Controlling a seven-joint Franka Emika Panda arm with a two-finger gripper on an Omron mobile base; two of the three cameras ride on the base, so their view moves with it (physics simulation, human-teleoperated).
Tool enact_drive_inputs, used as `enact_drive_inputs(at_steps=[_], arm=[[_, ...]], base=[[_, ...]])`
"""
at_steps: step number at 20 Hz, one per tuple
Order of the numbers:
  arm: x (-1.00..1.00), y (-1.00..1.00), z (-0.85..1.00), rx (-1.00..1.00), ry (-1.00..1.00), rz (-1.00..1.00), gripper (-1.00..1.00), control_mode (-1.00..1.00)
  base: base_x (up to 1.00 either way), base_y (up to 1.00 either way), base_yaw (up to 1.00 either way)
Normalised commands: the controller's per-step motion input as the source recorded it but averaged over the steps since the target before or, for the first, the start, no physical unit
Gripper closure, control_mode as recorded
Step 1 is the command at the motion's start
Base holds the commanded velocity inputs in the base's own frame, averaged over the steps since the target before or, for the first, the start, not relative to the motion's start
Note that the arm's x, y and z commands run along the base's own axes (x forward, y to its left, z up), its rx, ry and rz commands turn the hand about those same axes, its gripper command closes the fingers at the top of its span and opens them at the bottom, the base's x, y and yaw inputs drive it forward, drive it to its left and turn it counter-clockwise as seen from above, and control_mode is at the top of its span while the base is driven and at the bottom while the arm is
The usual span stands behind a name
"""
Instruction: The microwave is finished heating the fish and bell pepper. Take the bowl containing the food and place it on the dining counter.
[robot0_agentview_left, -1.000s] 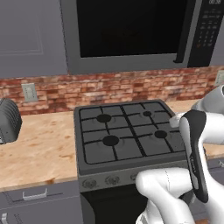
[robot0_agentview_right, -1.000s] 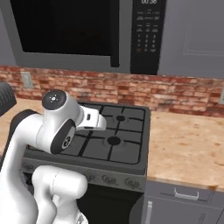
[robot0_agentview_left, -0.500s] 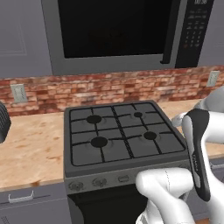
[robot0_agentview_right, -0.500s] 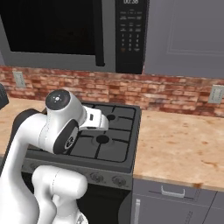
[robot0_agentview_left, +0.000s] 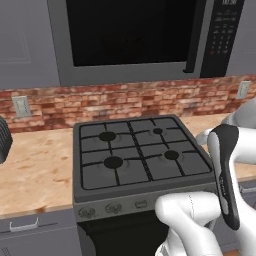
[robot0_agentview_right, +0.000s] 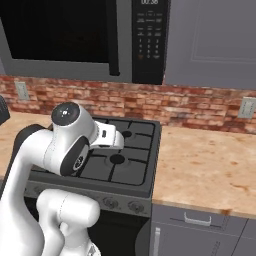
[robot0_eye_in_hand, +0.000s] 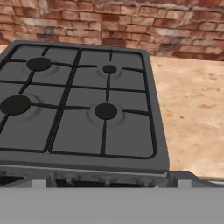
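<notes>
Microwave (robot0_agentview_left: 135, 40), large, grey, built-in, with black glass door shut and dark keypad panel (robot0_agentview_right: 148, 40), hangs above the black four-burner gas stove (robot0_agentview_left: 137, 157). Both sit further left in the left base view than half a second ago (the whole picture shifted, so the base has driven, not the things). White arm (robot0_agentview_right: 65, 145) is folded low before the stove. Gripper jaws are spread fully apart, holding nothing. Red brick backsplash (robot0_eye_in_hand: 131, 26) and speckled wood-look counter (robot0_agentview_right: 210, 165) flank the stove.

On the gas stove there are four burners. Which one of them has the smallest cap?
The back right burner, nearest the brick wall on the keypad side of the microwave; its dark round cap is clearly smaller than the other three.
</notes>
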Motion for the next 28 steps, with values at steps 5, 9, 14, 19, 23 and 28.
enact_drive_inputs(at_steps=[5,9,14,19,23,28], arm=[[-0.01,0.00,0.03,0.00,-0.02,0.00,-1.00,-1.00],[-0.13,0.00,0.26,0.00,-0.20,0.00,-1.00,-1.00],[-0.21,0.00,0.43,0.00,-0.35,0.00,-1.00,-1.00],[-0.02,0.00,0.58,0.00,-0.38,0.00,-1.00,-1.00],[0.00,0.00,0.60,0.00,-0.40,0.00,-1.00,-1.00],[0.00,0.00,0.68,0.02,-0.37,-0.01,-1.00,-1.00]], base=[[0.00,0.00,0.00],[0.00,0.00,0.00],[0.00,0.00,0.00],[0.00,0.00,0.00],[0.00,0.00,0.00],[0.00,0.00,0.00]])
